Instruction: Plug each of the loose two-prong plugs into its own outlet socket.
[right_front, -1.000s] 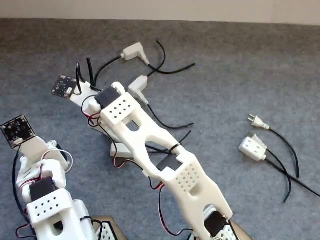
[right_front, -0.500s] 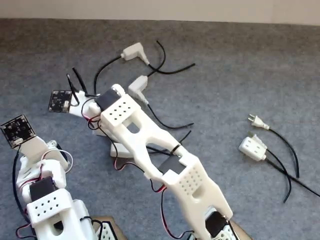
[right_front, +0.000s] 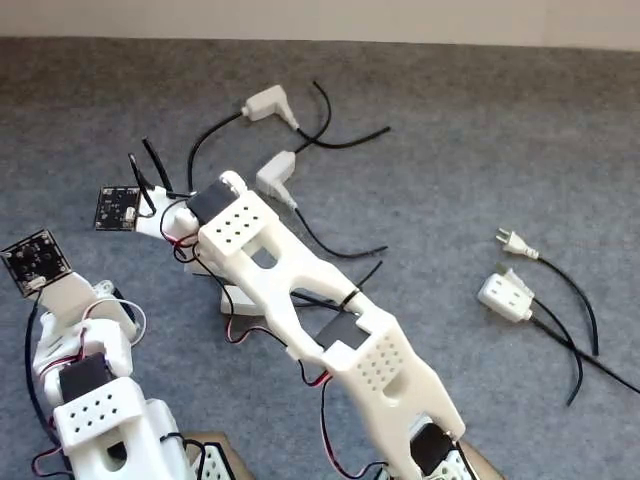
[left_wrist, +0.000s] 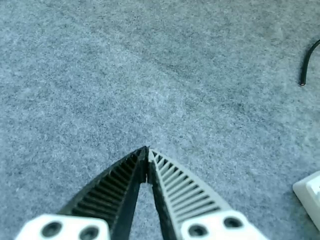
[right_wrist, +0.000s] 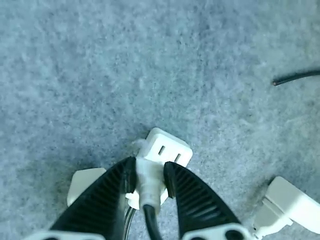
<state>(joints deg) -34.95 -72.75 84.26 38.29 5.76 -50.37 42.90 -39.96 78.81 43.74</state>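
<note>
Shows right pincer (right_wrist: 149, 167) clamped on a plug at white outlet socket (right_wrist: 167, 147), two slots showing, low over grey carpet (right_front: 450, 130), left of middle. Shows left pincer (left_wrist: 147, 152) pressed together over bare carpet by front left corner. Puts loose two-prong plug (right_front: 512, 241) near second outlet socket (right_front: 503, 297) toward right edge, apart. Puts angled white plug (right_front: 268, 102) and straight white plug (right_front: 278, 172) toward far edge.

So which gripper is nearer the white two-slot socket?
Right. The right gripper is shut on a plug at the socket; the left gripper sits shut over bare carpet.
</note>
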